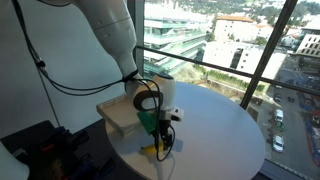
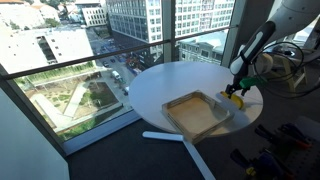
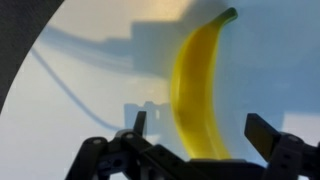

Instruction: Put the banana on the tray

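Exterior view: gripper (image 1: 160, 142) hangs low over the banana (image 1: 151, 152) on the white table (image 1: 225, 130), ready to grasp it.
Exterior view: banana (image 2: 236, 100) lies just beside the tray (image 2: 197, 113), outside its rim and not yet placed.
Wrist view: jaws wide, holding nothing, straddling the banana (image 3: 197, 85) across its width so closing would pinch it.

A round white table (image 2: 160, 85) carries a wooden tray (image 2: 197, 113) — and, nearby, a banana (image 3: 197, 90).

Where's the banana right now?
In the wrist view the banana lies on the white table below the open pincer; in an exterior view it sits beside the tray, outside its rim.
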